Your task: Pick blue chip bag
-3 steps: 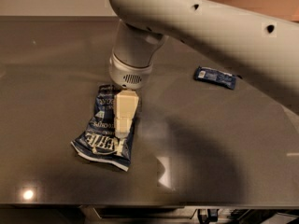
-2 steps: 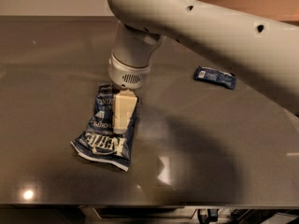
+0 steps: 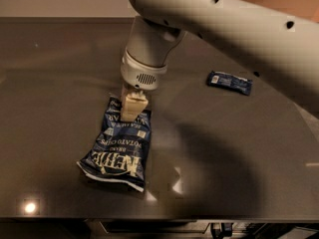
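Note:
The blue chip bag [image 3: 119, 151] lies flat on the dark table [image 3: 239, 148], left of centre. It is crinkled dark-blue foil with white "KETTLE" lettering, and its white bottom edge points toward the front. My gripper [image 3: 132, 107] hangs at a slant from the white arm [image 3: 209, 19] and sits at the bag's far top end, on or just above it. The arm's wrist hides the bag's top edge.
A small flat blue snack packet [image 3: 230, 82] lies on the table to the right, under the arm. The table's front edge [image 3: 164, 218] runs along the bottom of the view. Lamp glare spots show near the front.
My gripper is now a little nearer the far top end of the bag. The bag has slid a little toward the front; the small packet lies about where it was.

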`<action>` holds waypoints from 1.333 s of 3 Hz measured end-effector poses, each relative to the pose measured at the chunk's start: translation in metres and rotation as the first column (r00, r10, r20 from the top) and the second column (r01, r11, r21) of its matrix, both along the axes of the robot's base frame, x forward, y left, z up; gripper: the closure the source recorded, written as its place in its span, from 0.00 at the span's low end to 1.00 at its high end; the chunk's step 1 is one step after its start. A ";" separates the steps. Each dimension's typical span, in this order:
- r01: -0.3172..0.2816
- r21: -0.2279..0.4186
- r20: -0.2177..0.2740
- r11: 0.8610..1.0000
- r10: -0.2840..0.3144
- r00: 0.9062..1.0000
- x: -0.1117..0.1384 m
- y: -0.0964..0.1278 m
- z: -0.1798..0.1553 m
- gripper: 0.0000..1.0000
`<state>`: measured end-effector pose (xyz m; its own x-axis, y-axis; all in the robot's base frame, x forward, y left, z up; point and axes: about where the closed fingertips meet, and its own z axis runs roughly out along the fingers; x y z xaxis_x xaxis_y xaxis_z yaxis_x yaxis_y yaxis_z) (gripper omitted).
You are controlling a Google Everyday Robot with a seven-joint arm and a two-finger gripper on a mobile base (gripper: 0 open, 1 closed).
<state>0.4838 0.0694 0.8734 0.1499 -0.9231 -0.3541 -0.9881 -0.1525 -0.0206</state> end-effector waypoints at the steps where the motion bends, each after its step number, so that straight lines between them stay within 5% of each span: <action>1: -0.028 0.051 -0.024 0.998 0.029 0.999 -0.010 -0.006 0.019 0.88; 2: -0.046 0.121 -0.062 0.992 0.054 0.997 -0.017 -0.021 0.044 1.00; 3: -0.057 0.182 -0.092 0.982 0.074 0.993 -0.021 -0.031 0.065 1.00; 4: -0.077 0.279 -0.115 0.957 0.113 0.987 -0.019 -0.047 0.098 1.00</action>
<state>0.4648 0.0219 0.9715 0.1690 -0.7725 -0.6122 -0.9662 -0.2524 0.0518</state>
